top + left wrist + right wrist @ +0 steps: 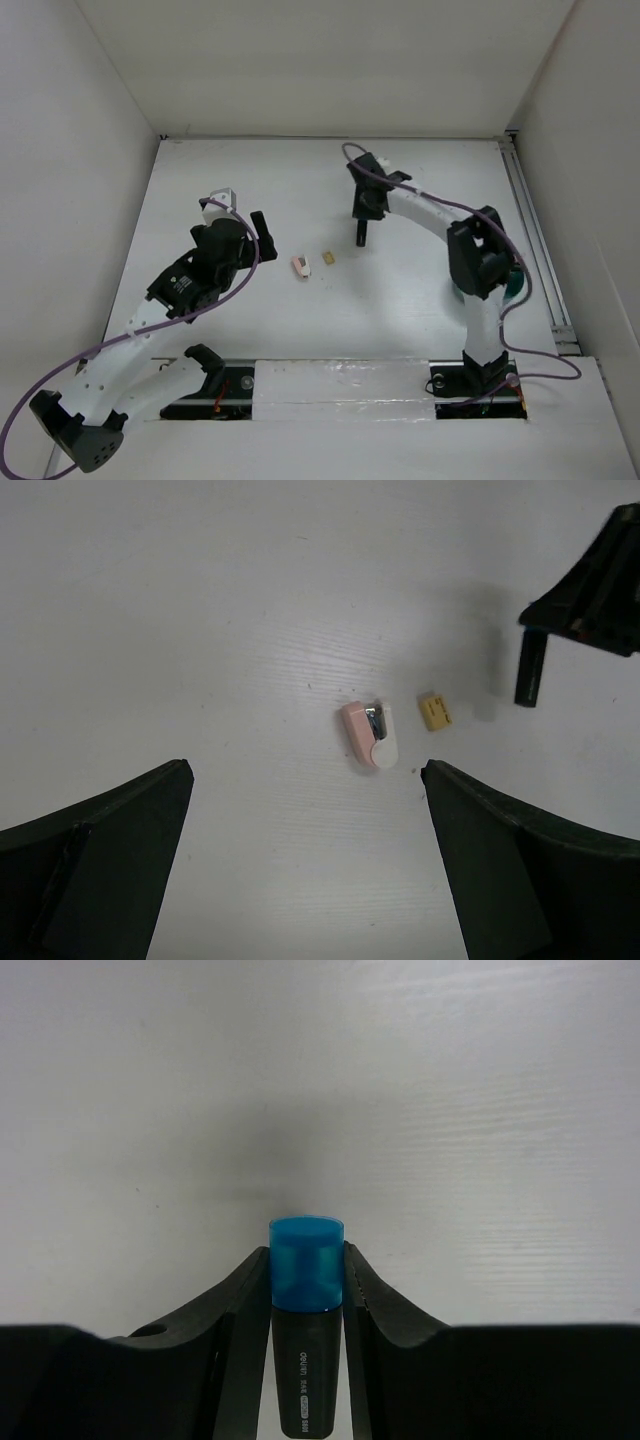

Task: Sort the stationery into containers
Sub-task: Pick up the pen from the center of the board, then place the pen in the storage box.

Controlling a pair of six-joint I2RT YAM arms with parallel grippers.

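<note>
My right gripper [363, 215] is shut on a blue-black highlighter [360, 236] and holds it upright over the table's far middle. In the right wrist view [306, 1260] the blue cap [306, 1260] sits between the fingers. A small pink-and-white stapler-like piece [300, 266] and a tan eraser block [329, 257] lie on the table between the arms, and both show in the left wrist view [370, 736] [435, 711]. My left gripper [263, 233] is open and empty [305, 772], just left of the pink piece. The teal cup [518, 289] is mostly hidden behind the right arm.
White walls enclose the table on the left, back and right. A metal rail [535, 235] runs along the right edge. The right gripper [590, 585] and the hanging highlighter [531, 668] show at the upper right of the left wrist view.
</note>
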